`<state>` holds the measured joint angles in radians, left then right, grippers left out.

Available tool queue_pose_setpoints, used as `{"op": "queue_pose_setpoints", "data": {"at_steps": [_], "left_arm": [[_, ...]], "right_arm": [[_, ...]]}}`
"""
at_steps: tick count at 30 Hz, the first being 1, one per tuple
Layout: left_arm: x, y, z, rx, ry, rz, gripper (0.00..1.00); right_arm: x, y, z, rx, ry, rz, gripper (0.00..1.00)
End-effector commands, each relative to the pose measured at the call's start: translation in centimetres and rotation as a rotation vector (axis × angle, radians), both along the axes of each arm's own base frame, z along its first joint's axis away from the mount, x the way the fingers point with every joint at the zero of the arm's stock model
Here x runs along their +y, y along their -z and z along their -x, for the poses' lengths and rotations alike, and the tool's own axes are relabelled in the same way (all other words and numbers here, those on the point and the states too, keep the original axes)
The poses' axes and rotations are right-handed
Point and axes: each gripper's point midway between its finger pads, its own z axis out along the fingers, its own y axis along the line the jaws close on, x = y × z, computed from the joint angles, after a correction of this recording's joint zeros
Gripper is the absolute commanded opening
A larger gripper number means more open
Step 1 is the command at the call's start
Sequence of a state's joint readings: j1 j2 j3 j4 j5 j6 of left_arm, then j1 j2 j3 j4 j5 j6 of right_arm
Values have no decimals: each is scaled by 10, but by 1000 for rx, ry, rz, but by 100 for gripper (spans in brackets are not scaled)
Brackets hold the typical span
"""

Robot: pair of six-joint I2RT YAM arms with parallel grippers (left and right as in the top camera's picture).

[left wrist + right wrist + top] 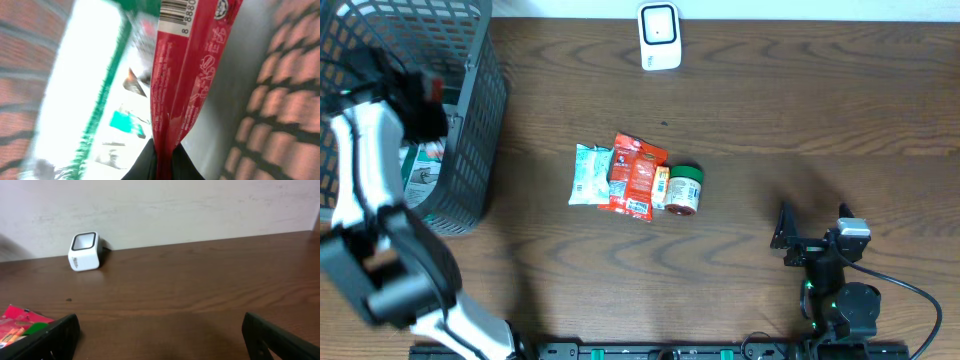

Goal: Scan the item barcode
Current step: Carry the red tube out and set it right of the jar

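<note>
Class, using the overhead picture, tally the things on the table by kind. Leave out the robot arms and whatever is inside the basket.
Barcode scanner: 1
Plastic basket: 1
Green-lidded jar: 1
Packets: 3 (white packet, red packet, small orange packet)
Total: 6

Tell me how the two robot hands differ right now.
The left gripper is pinched shut on a red packet; the right gripper stands wide open, holding nothing. The left gripper is down inside the plastic basket; the right gripper sits low over the table, facing the white scanner. Both have two dark fingers.
</note>
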<state>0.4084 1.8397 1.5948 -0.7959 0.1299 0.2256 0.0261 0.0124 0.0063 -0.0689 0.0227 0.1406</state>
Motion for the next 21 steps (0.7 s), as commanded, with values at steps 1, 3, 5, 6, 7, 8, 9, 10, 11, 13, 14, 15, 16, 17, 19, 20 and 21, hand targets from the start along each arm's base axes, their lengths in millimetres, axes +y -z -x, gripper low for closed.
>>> {"op": "queue_pose_setpoints", "data": {"at_steps": [1, 3, 5, 6, 7, 8, 9, 10, 11, 13, 14, 15, 16, 17, 19, 20, 21], "left_arm": [[-4, -112, 2, -287, -77, -53, 7], [-11, -158, 16, -410, -131, -51, 7], [-21, -181, 25, -469, -148, -31, 7], [-27, -188, 30, -486, -158, -11, 7], [-36, -193, 34, -497, -152, 21, 7], [-62, -199, 39, -510, -100, 110, 7], [-79, -201, 41, -507, -57, 163, 7], [-102, -202, 45, -496, 3, 226, 7], [-119, -201, 48, -483, 51, 270, 7], [-155, -196, 52, -440, 146, 356, 7], [-169, -192, 53, -420, 181, 379, 7], [-183, -186, 55, -394, 213, 392, 7], [-198, -180, 56, -369, 248, 405, 7], [-211, -175, 57, -349, 278, 416, 7], [-234, -160, 58, -294, 299, 439, 7], [-240, -153, 58, -268, 289, 439, 7], [-253, -139, 57, -222, 281, 430, 7]], "right_arm": [[-3, 0, 0, 0, 15, 8, 99], [-3, 0, 0, 0, 15, 8, 99], [-3, 0, 0, 0, 15, 8, 99], [-3, 0, 0, 0, 15, 8, 99], [-3, 0, 0, 0, 15, 8, 99], [-3, 0, 0, 0, 15, 8, 99], [-3, 0, 0, 0, 15, 8, 99], [-3, 0, 0, 0, 15, 8, 99], [-3, 0, 0, 0, 15, 8, 99], [-3, 0, 0, 0, 15, 8, 99], [-3, 0, 0, 0, 14, 8, 99], [-3, 0, 0, 0, 15, 8, 99], [-3, 0, 0, 0, 14, 8, 99], [-3, 0, 0, 0, 15, 8, 99], [-3, 0, 0, 0, 15, 8, 99], [-3, 0, 0, 0, 15, 8, 99], [-3, 0, 0, 0, 14, 8, 99]]}}
